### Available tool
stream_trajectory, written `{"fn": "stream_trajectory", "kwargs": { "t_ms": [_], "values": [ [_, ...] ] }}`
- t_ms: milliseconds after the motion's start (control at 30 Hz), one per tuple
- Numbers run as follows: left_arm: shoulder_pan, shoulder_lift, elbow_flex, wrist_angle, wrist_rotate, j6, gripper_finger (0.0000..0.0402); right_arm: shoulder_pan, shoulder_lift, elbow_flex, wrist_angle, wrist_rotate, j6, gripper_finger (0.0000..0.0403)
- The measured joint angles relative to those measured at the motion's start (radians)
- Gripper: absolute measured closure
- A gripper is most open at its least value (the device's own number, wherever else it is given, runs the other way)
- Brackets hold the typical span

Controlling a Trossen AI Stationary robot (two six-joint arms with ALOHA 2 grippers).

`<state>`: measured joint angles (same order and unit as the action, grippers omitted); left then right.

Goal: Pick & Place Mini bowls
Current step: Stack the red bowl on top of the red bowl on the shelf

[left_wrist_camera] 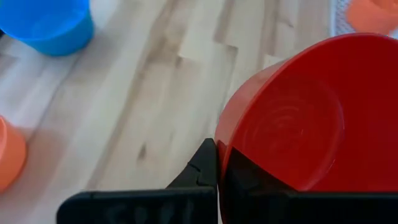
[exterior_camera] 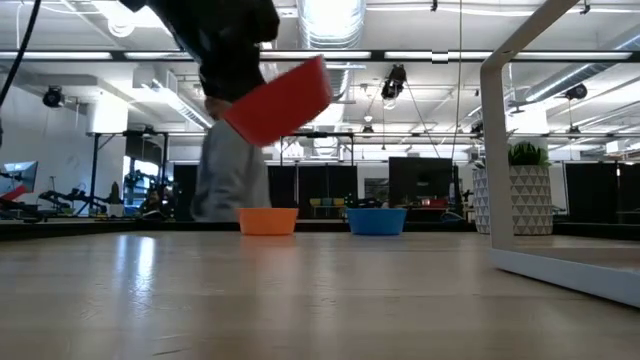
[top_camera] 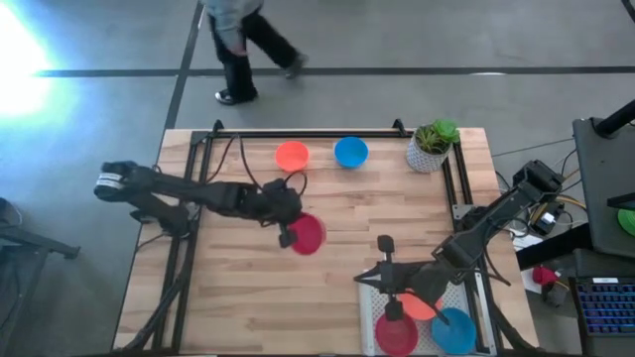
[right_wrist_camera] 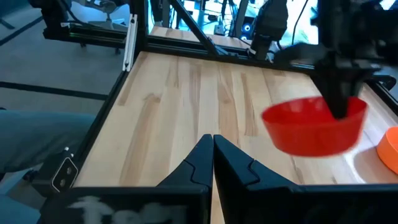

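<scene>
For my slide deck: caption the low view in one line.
Left gripper lifts a tilted red bowl above the table; orange bowl and blue bowl wait behind.

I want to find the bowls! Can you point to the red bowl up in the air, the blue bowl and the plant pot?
red bowl (exterior_camera: 283, 100), low view, its tilted outer side.
blue bowl (top_camera: 350, 152), high view, its inside.
plant pot (top_camera: 426, 156), high view, its white wall.
</scene>
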<state>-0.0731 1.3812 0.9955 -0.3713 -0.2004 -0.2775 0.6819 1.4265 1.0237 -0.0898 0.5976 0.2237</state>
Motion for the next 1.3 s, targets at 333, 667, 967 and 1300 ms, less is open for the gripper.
{"fn": "stream_trajectory", "kwargs": {
  "t_ms": [333,667,967,1300],
  "values": [
    [0.071,0.168,0.058,0.060,0.040,0.072,0.0401,0.000,0.000,0.001,0.000,0.007,0.001,0.0394],
    [0.076,0.327,0.156,-0.007,0.063,0.093,0.0401,0.000,0.000,0.001,0.000,0.007,0.001,0.0394],
    [0.079,0.432,0.202,-0.013,0.082,0.101,0.0401,0.000,0.000,0.001,0.000,0.007,0.001,0.0394],
    [0.079,0.436,0.203,-0.013,0.083,0.115,0.0396,0.000,0.000,0.001,0.000,0.007,0.001,0.0394]
  ]
}}
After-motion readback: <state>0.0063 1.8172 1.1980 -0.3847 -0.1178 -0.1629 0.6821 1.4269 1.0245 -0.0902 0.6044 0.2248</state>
